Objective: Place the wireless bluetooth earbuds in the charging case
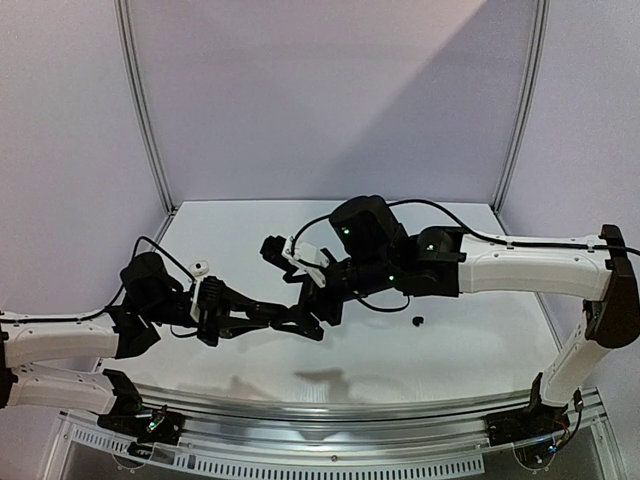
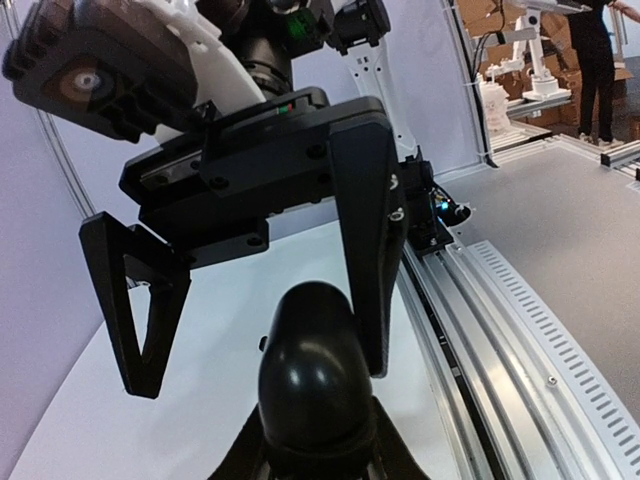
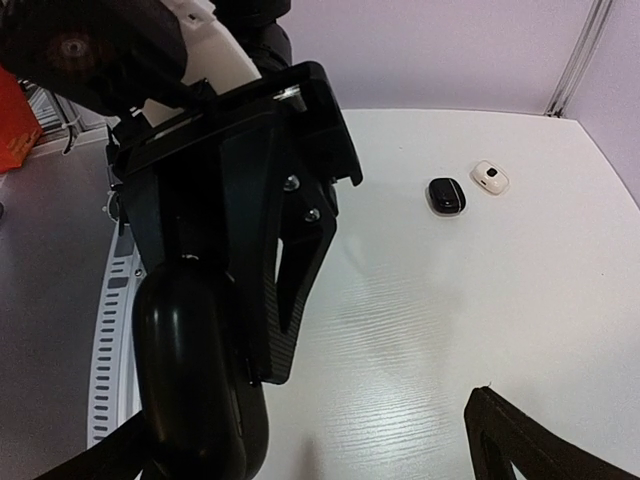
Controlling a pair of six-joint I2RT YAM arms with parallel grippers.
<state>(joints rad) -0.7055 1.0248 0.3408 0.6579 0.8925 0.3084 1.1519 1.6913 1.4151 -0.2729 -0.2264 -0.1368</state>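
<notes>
My left gripper (image 1: 263, 317) is shut on a glossy black oval charging case (image 2: 310, 385), closed and held above the table; it also shows in the right wrist view (image 3: 200, 390). My right gripper (image 1: 322, 292) is open and faces the left one. The case sits between its spread jaws, close to one finger (image 2: 365, 270), with the other finger (image 2: 140, 320) well apart. One tiny black earbud (image 1: 418, 321) lies on the table to the right and peeks out beside the case (image 2: 263, 343). A small black earbud (image 3: 445, 195) and a whitish one (image 3: 490, 177) lie farther off.
The white table (image 1: 300, 225) has a metal rail (image 1: 350, 405) along its near edge, and the rail also shows in the left wrist view (image 2: 500, 330). Purple walls with metal posts (image 1: 145, 110) close the back and sides. The whitish earbud (image 1: 200, 267) lies by the left arm.
</notes>
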